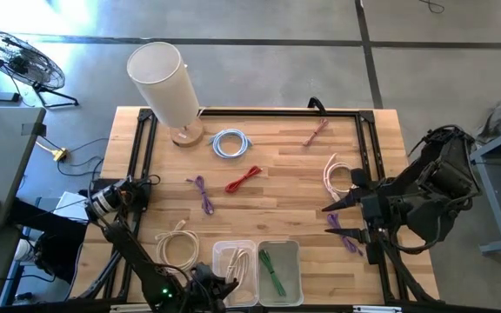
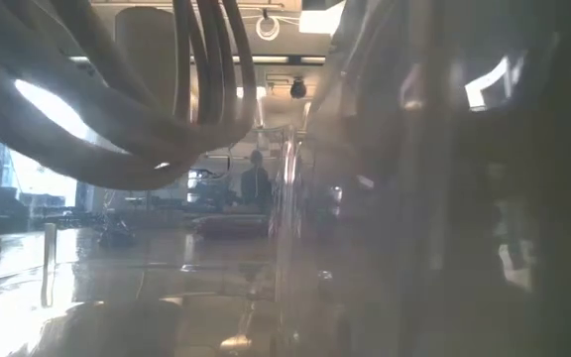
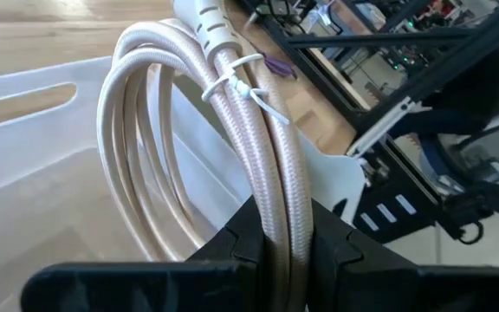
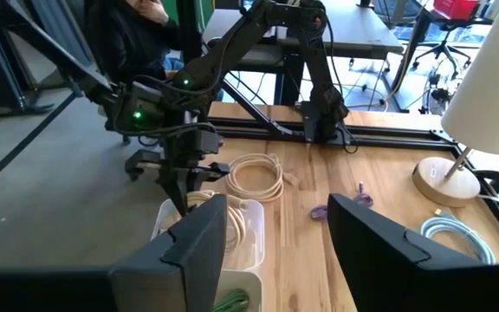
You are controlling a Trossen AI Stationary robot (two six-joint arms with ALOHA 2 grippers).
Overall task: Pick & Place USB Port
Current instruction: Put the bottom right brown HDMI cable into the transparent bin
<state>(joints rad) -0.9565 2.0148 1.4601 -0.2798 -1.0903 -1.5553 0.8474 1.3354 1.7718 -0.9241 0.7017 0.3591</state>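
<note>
A beige braided USB cable coil (image 3: 189, 130), bound with a white zip tie (image 3: 245, 87), is in my left gripper (image 3: 284, 247) over the left clear bin (image 1: 220, 252) at the table's near edge. Its loops (image 2: 167, 89) hang across the top of the low view. The right clear bin (image 1: 292, 252) holds a green cable (image 1: 272, 271). My right gripper (image 1: 342, 217) is open and hovers at the table's right side, above a purple cable (image 1: 346, 235). My left gripper pinches the coil's bundled strands (image 3: 280, 195) between its two fingers, just below the zip tie, with several strands side by side in the gap. The coil extends beyond the fingertips into the left clear bin (image 3: 50, 173). Whether its loops touch the bin floor, I cannot tell.
On the table lie another beige coil (image 1: 177, 246), a second purple cable (image 1: 202, 193), a red cable (image 1: 243, 179), a light blue coil (image 1: 230, 143), a pink-white coil (image 1: 336, 174) and a brownish cable (image 1: 317, 132). A white lamp (image 1: 165, 87) stands at the far left. A black frame (image 1: 368, 139) borders the table.
</note>
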